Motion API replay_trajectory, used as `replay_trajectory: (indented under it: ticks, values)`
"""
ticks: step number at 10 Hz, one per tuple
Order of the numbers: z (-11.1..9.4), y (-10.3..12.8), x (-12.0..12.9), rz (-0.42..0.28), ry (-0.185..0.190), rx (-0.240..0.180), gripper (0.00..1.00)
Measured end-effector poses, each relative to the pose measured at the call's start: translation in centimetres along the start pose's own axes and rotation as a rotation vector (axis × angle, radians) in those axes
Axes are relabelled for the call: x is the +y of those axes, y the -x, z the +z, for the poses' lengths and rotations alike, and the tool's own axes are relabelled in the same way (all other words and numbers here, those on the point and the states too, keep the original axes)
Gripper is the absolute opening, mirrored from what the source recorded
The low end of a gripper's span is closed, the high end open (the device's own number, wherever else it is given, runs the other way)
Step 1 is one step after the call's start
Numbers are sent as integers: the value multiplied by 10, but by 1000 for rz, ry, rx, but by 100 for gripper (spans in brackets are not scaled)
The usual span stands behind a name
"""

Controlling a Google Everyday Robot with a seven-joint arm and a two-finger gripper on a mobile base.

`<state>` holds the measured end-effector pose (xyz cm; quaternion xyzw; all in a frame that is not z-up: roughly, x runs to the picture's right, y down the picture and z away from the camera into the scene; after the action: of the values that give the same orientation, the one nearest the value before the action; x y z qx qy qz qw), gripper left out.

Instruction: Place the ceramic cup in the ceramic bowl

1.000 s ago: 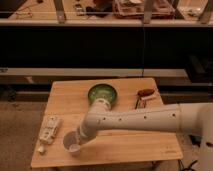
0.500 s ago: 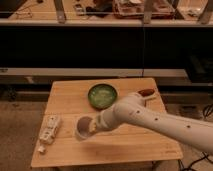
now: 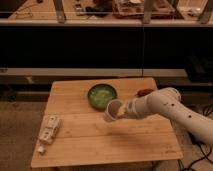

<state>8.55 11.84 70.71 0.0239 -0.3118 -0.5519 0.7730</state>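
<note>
The ceramic cup (image 3: 113, 109) is small, white and round, tilted on its side and held above the wooden table (image 3: 105, 145). My gripper (image 3: 121, 110) is shut on the cup, at the end of the white arm coming in from the right. The ceramic bowl (image 3: 102, 95) has a dark green rim and a lighter green inside; it sits at the table's back middle. The cup hangs just in front of the bowl's near right rim.
A white power strip lies at the table's left front. A small brown object (image 3: 145, 92) lies at the back right. A dark shelf unit stands behind the table.
My gripper has lifted the cup from the table's left front and carried it right and back, from near the power strip to the bowl's near rim.
</note>
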Motion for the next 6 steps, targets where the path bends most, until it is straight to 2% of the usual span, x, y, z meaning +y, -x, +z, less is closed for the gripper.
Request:
replay_trajectory:
  ticks: [4,6]
  values:
    - [1,1,-1,-1,0,-2,0]
    - [-1,-11,2,-12,32,19,0]
